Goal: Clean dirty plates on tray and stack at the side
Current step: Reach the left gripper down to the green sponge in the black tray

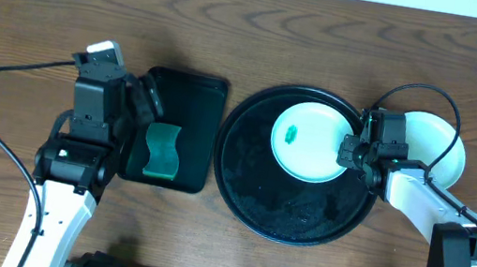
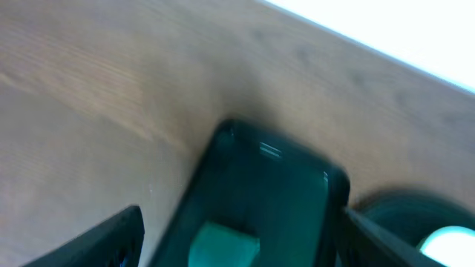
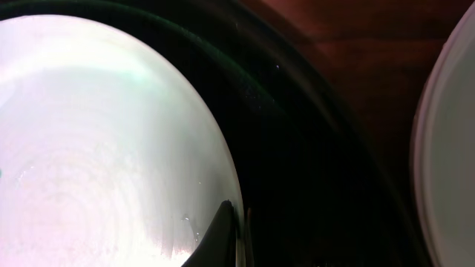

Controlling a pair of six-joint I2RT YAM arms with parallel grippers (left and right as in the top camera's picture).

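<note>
Just then, the tray [image 1: 253,197] lay round and black on the brown table [image 1: 30,8], and every place is given from it. One mint-green plate [image 1: 316,150] sat inside the tray toward its far right part, with a small green smear [image 1: 293,132] on the plate's left half. The right gripper [image 1: 352,155] reached in over the tray's right rim with its jaws closed at the right edge of that plate. In the wrist view one dark finger [image 3: 219,236] lay on the glossy edge, though whether the edge was truly pinched could not be told. A white plate [image 1: 440,145] rested on the table just off the tray's right side. Left of the tray lay a smaller rectangular tray [image 1: 192,98] holding a green sponge [image 1: 161,150]. The left gripper [image 1: 147,99] hung above it, jaws spread wide with nothing between them
</note>
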